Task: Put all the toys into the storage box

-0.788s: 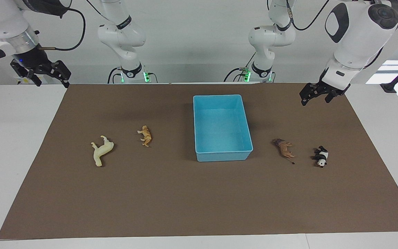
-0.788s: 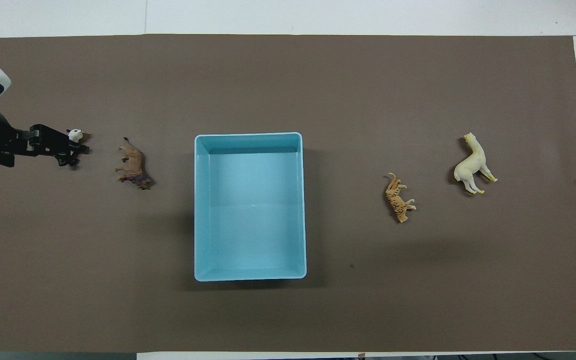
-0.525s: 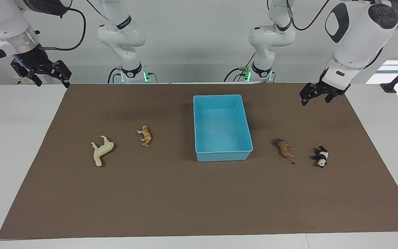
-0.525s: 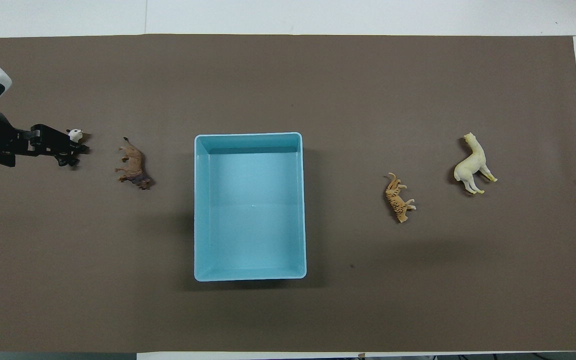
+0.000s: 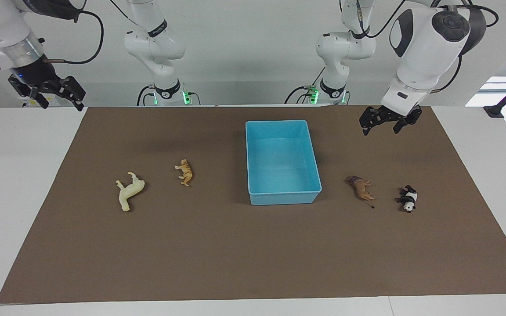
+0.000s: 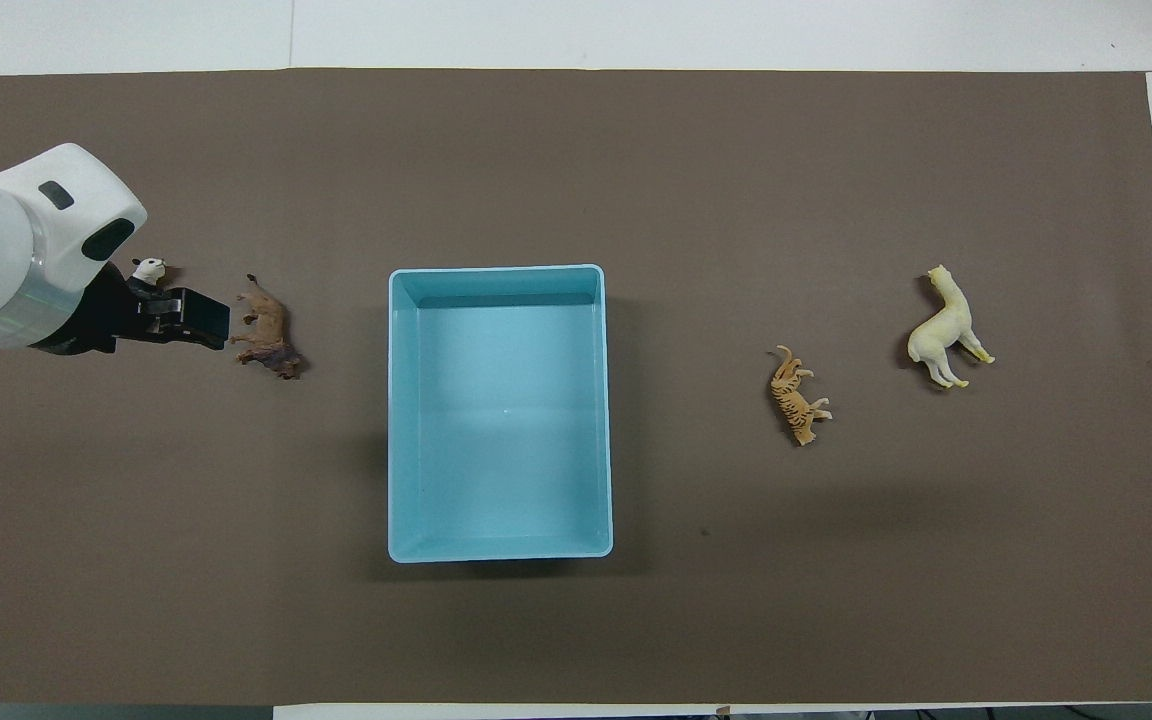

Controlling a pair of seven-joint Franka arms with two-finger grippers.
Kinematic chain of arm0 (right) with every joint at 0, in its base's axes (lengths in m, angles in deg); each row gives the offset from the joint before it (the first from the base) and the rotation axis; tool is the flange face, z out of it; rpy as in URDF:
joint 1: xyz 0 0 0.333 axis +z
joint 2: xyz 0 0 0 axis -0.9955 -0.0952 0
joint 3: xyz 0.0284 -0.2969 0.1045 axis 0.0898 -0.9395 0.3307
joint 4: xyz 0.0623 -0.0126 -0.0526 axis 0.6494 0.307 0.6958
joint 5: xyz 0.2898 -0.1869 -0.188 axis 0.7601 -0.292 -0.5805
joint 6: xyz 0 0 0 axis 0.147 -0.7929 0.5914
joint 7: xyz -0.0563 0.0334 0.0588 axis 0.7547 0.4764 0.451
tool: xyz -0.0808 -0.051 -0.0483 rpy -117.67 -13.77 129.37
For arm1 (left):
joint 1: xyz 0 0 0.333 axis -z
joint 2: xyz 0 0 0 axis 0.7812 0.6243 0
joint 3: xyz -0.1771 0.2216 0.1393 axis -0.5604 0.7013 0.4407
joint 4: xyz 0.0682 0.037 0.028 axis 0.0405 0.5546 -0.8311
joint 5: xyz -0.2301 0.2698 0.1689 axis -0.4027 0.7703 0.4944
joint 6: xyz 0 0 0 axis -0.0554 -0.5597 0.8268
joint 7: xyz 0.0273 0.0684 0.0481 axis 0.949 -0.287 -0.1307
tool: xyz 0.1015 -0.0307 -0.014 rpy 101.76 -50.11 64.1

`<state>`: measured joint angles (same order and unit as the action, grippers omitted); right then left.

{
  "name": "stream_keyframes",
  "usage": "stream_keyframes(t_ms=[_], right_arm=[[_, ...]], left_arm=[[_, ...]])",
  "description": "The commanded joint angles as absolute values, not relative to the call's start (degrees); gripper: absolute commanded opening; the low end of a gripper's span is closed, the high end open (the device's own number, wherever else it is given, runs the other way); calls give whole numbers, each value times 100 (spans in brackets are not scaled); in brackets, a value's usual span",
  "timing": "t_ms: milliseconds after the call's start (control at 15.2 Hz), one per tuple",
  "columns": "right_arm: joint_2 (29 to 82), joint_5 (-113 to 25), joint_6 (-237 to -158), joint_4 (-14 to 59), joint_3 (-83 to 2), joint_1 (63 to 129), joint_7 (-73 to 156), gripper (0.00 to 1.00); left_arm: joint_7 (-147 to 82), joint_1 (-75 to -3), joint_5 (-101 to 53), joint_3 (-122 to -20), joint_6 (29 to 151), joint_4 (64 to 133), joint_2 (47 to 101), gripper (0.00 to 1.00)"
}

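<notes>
A brown mat [image 5: 253, 245] is covering most of the white table [image 5: 11, 184]. The light blue storage box [image 5: 283, 198] is sitting empty at the mat's middle. The cream horse [image 5: 128, 190] is lying toward the right arm's end of the table, with the orange striped tiger [image 5: 185, 172] lying between it and the box. Toward the left arm's end, the brown lion [image 5: 361, 187] is lying beside the box and the little panda [image 5: 407, 199] just past it.

The left gripper [image 5: 379, 124] is hanging in the air, high over the mat, holding nothing, its fingers parted. The right gripper [image 5: 53, 95] is waiting raised over the table's edge at its own end, empty, fingers spread.
</notes>
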<state>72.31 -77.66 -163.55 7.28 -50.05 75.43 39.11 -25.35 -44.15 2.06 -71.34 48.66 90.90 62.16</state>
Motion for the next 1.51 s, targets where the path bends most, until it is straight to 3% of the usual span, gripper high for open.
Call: stream_keyframes(t_ms=[0, 131, 525, 722, 919, 1247, 1313, 1379, 1444], right_arm=[[7412, -7832, -16487, 1033, -4952, 7513, 3866, 100], [7429, -7823, -16487, 1042, -4934, 7513, 3849, 100], [7587, -7788, -16661, 1366, -4873, 7557, 3822, 100], [7999, -7771, -17381, 2287, -4838, 8083, 3752, 100], [8264, -7771, -18278, 3123, -4838, 8961, 3603, 100], [7949, -7762, -19193, 3713, -4838, 9719, 3233, 100], [7887, -7762, -19360, 3888, -4838, 9902, 3207, 100], [7808, -7762, -19561, 4082, -4838, 10026, 3155, 100], [7720, -7762, -19816, 4284, -4838, 10166, 3102, 100]], left_arm=[[-2671, -4416, 216, -7079, 5715, 9896, 5832, 100], [-2863, -4434, 216, -7070, 6585, 10424, 5823, 100], [-3479, -4636, 216, -7070, 8467, 11259, 6542, 100], [-3735, -4733, 216, -7070, 9828, 11673, 7069, 100], [-3779, -4768, 216, -7070, 10122, 11701, 7386, 100], [-3823, -4724, 225, -7052, 10290, 11701, 7633, 100], [-3823, -4715, 225, -7052, 10255, 11692, 7633, 81], [-3805, -4715, 225, -7052, 10229, 11692, 7633, 38], [-3797, -4724, 243, -7052, 10167, 11675, 7633, 16]])
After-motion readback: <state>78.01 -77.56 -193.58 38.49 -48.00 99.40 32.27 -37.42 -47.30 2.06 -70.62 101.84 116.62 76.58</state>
